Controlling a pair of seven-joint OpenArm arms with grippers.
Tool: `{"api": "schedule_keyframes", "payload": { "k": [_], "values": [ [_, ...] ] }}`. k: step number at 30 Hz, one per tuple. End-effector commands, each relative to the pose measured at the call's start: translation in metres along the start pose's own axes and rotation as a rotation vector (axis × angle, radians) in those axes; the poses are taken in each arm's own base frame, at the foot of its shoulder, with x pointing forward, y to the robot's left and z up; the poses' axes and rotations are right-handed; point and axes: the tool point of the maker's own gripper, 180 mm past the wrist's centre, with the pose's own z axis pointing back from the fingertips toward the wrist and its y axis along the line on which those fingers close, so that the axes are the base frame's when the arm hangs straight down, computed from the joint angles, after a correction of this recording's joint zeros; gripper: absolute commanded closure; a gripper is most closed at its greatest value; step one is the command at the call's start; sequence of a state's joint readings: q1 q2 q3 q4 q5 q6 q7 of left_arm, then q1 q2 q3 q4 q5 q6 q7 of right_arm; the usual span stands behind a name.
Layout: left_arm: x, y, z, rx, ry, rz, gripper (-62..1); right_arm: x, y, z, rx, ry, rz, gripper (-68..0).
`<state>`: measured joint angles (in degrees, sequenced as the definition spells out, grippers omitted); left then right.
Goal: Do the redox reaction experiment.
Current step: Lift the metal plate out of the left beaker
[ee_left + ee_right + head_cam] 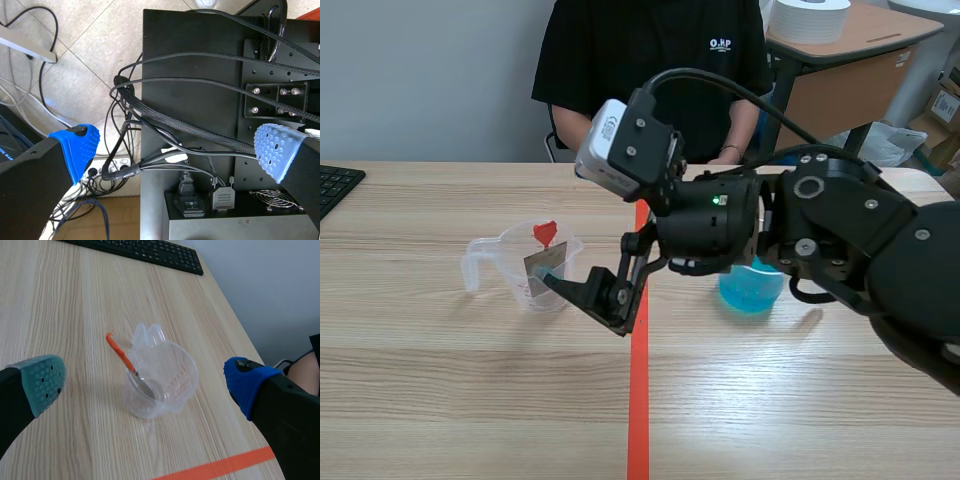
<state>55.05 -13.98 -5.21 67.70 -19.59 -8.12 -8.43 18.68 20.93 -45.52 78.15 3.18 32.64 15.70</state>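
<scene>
A clear plastic measuring cup (520,262) stands left of the orange-red tape line. A grey metal strip (542,266) with a red handle (546,233) on top leans inside it. My right arm reaches past the middle, and its gripper (582,297) hangs open just right of the cup. In the right wrist view the cup (167,375) lies ahead between the spread fingers of the right gripper (142,390), with the red handle (119,352) sticking out. A beaker of blue liquid (752,292) stands behind the arm. My left gripper (175,150) is open over floor cables, off the table.
A person in a black shirt (650,70) sits across the table. A black keyboard (335,185) lies at the far left edge, seen as the keyboard (145,250) beyond the cup in the right wrist view. Under the left gripper stands a black cabinet (200,65).
</scene>
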Motion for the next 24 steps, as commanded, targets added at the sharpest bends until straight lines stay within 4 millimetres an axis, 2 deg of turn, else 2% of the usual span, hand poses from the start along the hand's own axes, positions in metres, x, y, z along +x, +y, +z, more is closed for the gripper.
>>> {"api": "schedule_keyframes", "payload": {
  "k": [1,8,24],
  "values": [
    [0.005,0.001,0.001,-0.002,-0.016,-0.002,-62.3,0.016,-0.012,-0.004,-0.012,-0.038,0.045,-67.9],
    [0.005,0.001,0.001,-0.002,-0.020,-0.002,-62.3,0.014,-0.010,-0.018,0.029,-0.008,0.114,-66.4],
    [0.005,0.001,0.001,-0.002,-0.019,-0.001,-62.3,0.018,-0.012,-0.017,0.028,-0.025,0.123,-31.9]
  ]
}}
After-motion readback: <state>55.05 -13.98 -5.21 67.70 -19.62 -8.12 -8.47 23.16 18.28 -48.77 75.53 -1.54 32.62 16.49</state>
